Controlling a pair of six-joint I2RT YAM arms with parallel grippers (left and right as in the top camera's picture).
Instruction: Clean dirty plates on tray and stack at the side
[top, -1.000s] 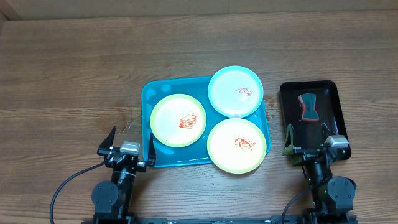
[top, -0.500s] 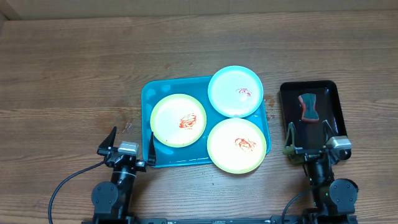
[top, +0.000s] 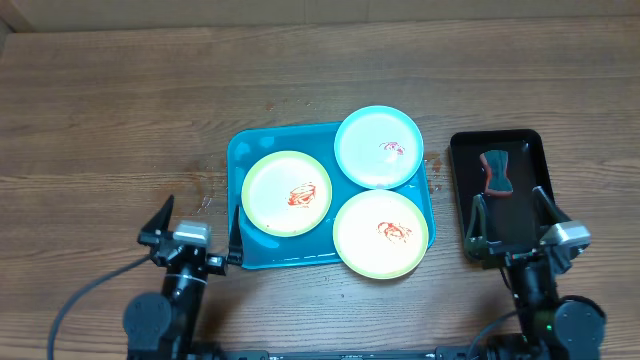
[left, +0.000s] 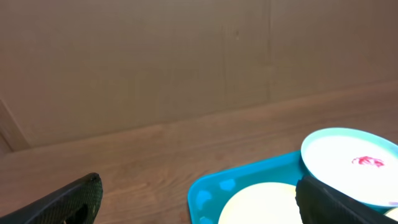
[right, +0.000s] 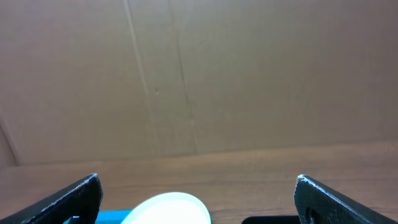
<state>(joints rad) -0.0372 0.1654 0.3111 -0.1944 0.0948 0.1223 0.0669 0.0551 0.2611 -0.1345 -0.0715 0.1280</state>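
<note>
The teal tray (top: 236, 155) lies mid-table with three sauce-smeared plates on it. A yellow-green plate (top: 270, 205) is at its left. A second yellow-green plate (top: 362, 248) sits at the front right, overhanging the rim. A light blue plate (top: 362, 150) is at the back right and also shows in the left wrist view (left: 339, 152) and the right wrist view (right: 168, 208). My left gripper (top: 196, 232) is open and empty, just left of the tray's front. My right gripper (top: 515, 222) is open and empty, over the near end of the black tray.
A small black tray (top: 528, 150) stands right of the teal tray and holds a dark sponge with red edges (top: 495, 172). A cardboard wall (left: 155, 56) closes the far side of the wooden table.
Both grippers have risen. The left one has shifted slightly left and the right one slightly right. The plates have not moved.
</note>
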